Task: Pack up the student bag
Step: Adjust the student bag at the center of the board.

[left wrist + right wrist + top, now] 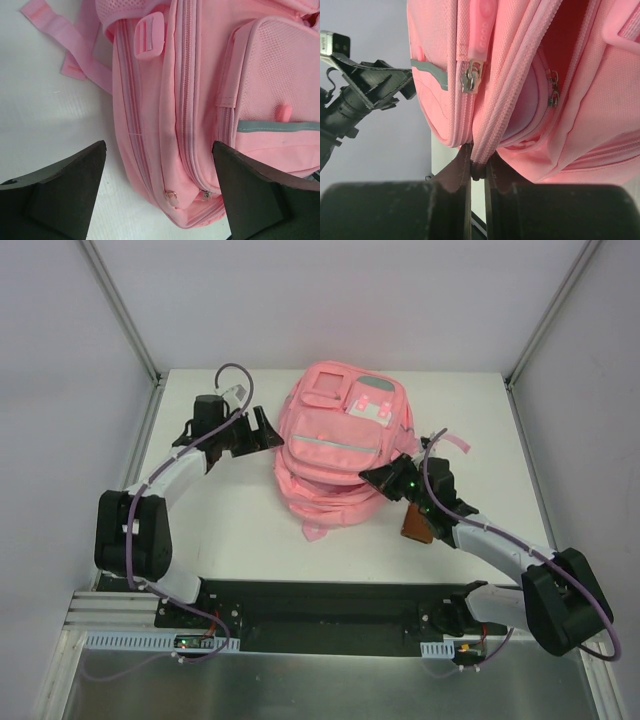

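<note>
The student bag (335, 445), a large pink backpack with a grey reflective strip, lies flat in the middle of the white table. My left gripper (268, 430) is at its left side and stands open. In the left wrist view the two dark fingers (159, 146) straddle the bag's lower corner (190, 100), where two zipper pulls (172, 196) sit. My right gripper (378, 478) is at the bag's near right edge. In the right wrist view it (479, 162) is shut on the zipper rim of the bag's (580, 125) open main compartment. A metal zipper pull (470, 75) hangs just above the pinch.
A brown flat object (415, 525) lies on the table under my right arm. Loose pink straps (75, 55) trail off the bag's right and near sides. Grey enclosure walls (80, 390) close in the table (230, 530) on three sides. My left gripper body (370, 85) shows beyond the bag.
</note>
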